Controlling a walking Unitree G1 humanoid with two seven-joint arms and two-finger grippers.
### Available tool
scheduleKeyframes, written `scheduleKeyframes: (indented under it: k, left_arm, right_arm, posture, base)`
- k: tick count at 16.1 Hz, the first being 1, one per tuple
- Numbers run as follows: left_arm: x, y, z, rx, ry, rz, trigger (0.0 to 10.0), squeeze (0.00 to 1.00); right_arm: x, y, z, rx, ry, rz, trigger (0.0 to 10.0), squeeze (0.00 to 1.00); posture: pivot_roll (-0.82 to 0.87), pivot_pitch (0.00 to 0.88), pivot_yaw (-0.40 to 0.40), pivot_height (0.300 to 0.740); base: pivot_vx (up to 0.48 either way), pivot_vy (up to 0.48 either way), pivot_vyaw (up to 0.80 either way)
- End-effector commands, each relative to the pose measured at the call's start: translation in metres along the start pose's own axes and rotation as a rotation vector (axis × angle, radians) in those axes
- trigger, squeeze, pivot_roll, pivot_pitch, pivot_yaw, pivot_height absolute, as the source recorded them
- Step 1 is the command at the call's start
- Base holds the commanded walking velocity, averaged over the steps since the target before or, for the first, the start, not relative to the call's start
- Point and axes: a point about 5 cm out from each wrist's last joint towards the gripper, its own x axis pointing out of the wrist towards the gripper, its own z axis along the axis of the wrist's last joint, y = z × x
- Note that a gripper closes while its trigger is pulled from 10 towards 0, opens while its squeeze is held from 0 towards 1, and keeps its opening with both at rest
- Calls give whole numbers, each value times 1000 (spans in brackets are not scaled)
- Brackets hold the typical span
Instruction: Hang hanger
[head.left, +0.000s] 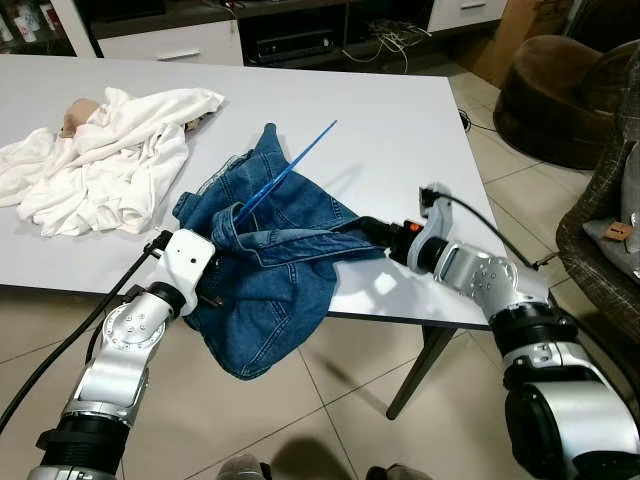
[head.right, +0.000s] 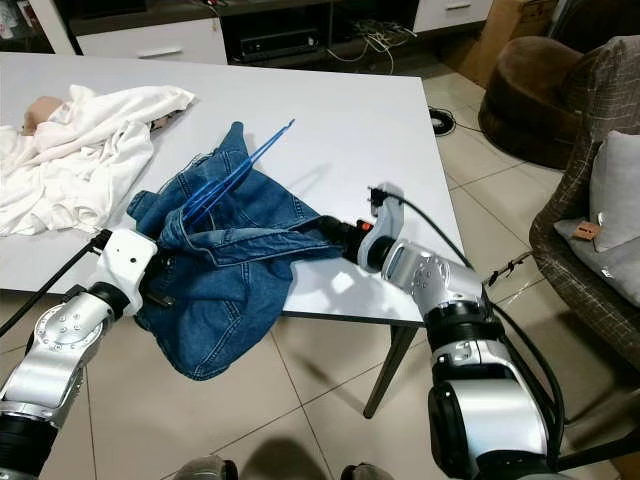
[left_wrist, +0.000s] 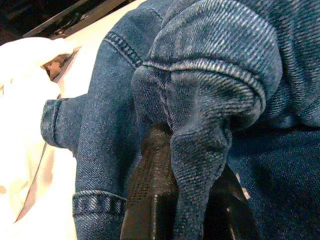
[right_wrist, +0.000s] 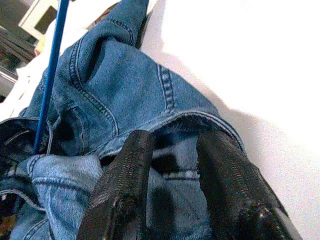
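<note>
A blue denim garment is lying half on the white tabletop, its lower part hanging over the near edge. A thin blue hanger is sticking up out of the denim, angled away from the robot. The left claw is pinching a thick denim fold between its fingers at the garment's left side. The right claw is open by the hem at the garment's right side, fingers partly apart with cloth between them. A white cloth is lying left of the denim.

White cloth on white table.
</note>
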Motion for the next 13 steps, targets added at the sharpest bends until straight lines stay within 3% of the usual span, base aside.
scheduleKeyframes:
  k: [1, 5, 8, 13]
  left_arm:
    - [-1, -8, -5, -4, 24, -30, 10000, 0]
    - [0, -8, -4, 2, 25, -30, 10000, 0]
    - [0, -6, -3, 7, 23, -30, 10000, 0]
    - [1, -5, -2, 15, 18, -32, 10000, 0]
  right_arm:
    - [-3, 3, 15, -44, -25, 17, 10000, 0]
    - [-5, 13, 11, -60, 36, 120, 10000, 0]
    - [-2, 12, -1, -76, 84, 107, 10000, 0]
    - [-2, 9, -2, -103, 99, 76, 10000, 0]
  posture:
    - [-4, 58, -14, 740]
    - [-5, 55, -13, 740]
    - [-4, 52, -8, 740]
    - [-3, 52, -5, 740]
  base:
    - [0, 0, 0]
    - [0, 0, 0]
    - [0, 0, 0]
    - [0, 0, 0]
